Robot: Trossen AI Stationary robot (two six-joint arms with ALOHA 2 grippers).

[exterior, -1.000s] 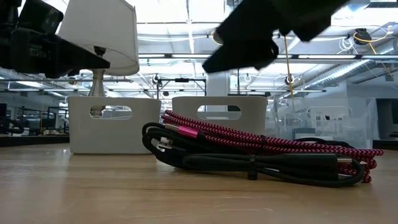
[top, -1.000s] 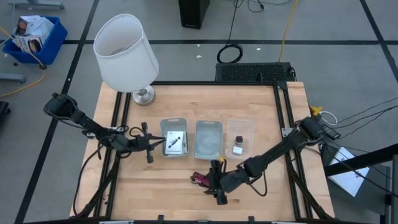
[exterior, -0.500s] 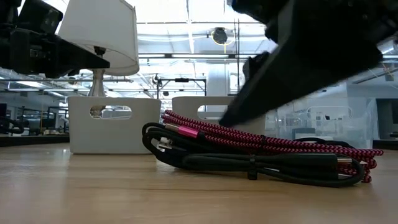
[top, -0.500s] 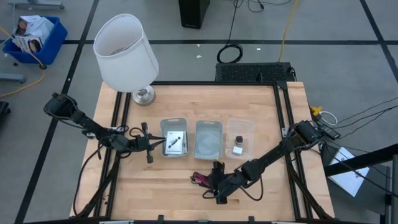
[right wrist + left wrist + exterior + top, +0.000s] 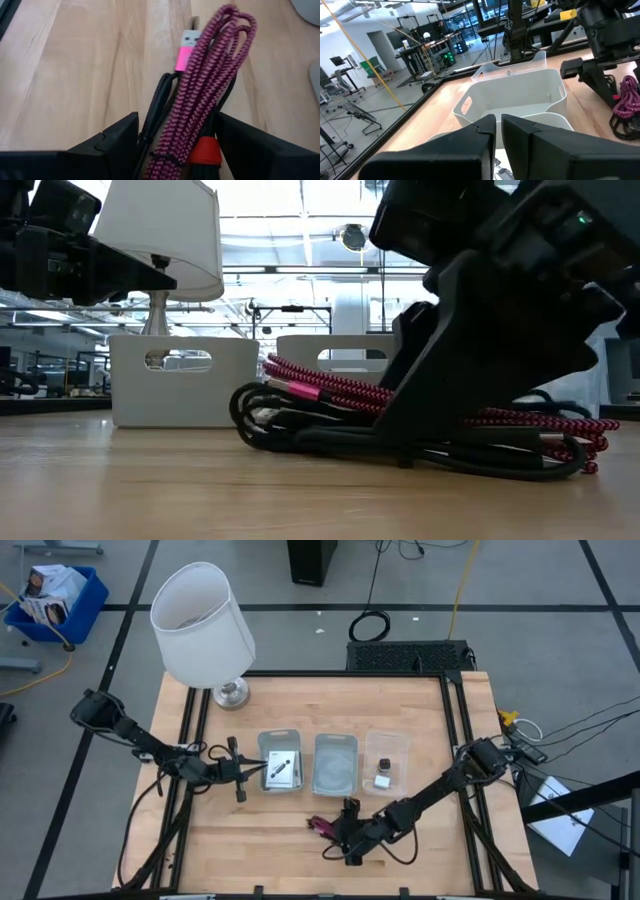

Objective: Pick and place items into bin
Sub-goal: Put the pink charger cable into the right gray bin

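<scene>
The coiled red-and-black cable lies flat on the wooden table near its front edge, left of my right gripper's arm. My right gripper is open and slants down over the cable, one finger on each side of the bundle; in the low view it stands in front of the coil. My left gripper hovers shut and level just left of the left white bin, which holds white cards. The clear bin holds a tiny black cube and a white block. My right gripper straddles the cable's middle from above, slanting down, with its fingers along the bundle. A black strand lies close against the inner side of one finger; I cannot tell whether they touch. The cable rests on the table.
A middle white bin stands between the other two. The white-shaded lamp stands at the far left corner. Black frame rails run along the table's sides. Bare wood lies left of the cable.
My right gripper has come down from above the cable and tipped further downward, so its open fingers now stand around the coil. The cable has stayed on the table.
</scene>
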